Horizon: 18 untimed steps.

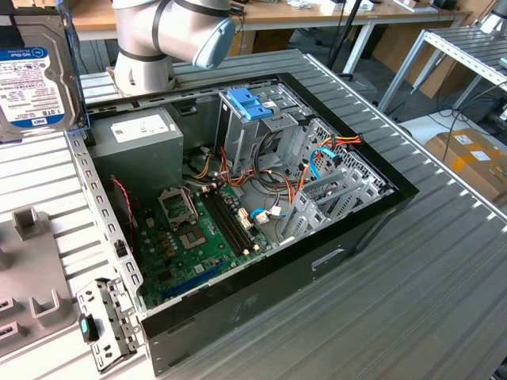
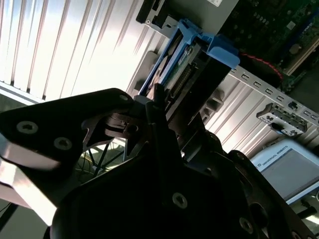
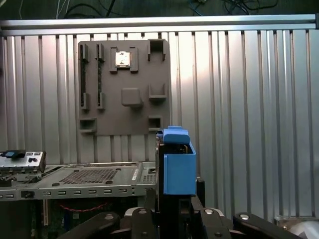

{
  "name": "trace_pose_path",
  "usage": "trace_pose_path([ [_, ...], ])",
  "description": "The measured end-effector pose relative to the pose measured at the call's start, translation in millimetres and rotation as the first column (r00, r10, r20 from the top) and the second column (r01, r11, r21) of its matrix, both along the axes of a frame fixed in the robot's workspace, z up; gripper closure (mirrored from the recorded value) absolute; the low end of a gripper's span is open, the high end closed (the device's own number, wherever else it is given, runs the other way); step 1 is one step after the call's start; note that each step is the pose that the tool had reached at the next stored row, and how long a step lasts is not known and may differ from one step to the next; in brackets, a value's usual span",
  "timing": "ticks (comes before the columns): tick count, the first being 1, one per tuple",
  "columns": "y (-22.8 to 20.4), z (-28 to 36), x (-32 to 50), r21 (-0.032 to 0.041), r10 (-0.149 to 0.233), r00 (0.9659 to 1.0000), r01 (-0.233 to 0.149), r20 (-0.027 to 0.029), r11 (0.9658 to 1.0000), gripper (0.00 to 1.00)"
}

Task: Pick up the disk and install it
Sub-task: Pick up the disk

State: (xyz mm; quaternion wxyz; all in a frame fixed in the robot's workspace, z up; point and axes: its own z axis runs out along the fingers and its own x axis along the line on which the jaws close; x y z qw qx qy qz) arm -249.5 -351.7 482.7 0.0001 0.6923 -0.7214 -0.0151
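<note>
The disk [image 1: 32,79] hangs upright in the air at the exterior view's far left, above the ribbed table beside the open computer case [image 1: 238,206]. Its blue-and-white label faces the camera and a light-blue rail frames its edge. In both wrist views my gripper [image 3: 174,211] [image 2: 167,107] is shut on the disk [image 3: 178,167] [image 2: 197,55], which sticks out edge-on from between the dark fingers. The case's perforated metal edge [image 3: 94,179] lies just below and beside the disk.
Inside the case are a grey drive cage with a blue latch [image 1: 249,103], a grey power-supply box [image 1: 139,138], the motherboard [image 1: 198,237] and loose cables. A grey fixture plate [image 3: 124,87] [image 1: 24,269] lies on the ribbed table. The arm's joint [image 1: 174,32] stands behind the case.
</note>
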Motion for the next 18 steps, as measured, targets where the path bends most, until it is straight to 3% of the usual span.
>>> trace_pose_path([
  [2,0.1,0.0,0.1,0.0,0.0,1.0,0.0,0.0001,1.0,0.65],
  [5,0.2,5.6,0.2,-0.0002,0.0,1.0,0.0,0.0,1.0,0.65],
  [13,0.2,5.7,1.8,-0.0002,0.0,1.0,0.0,0.0,1.0,0.65],
  [18,0.1,5.7,16.4,-0.0002,0.0,1.0,0.0,0.0,1.0,0.65],
])
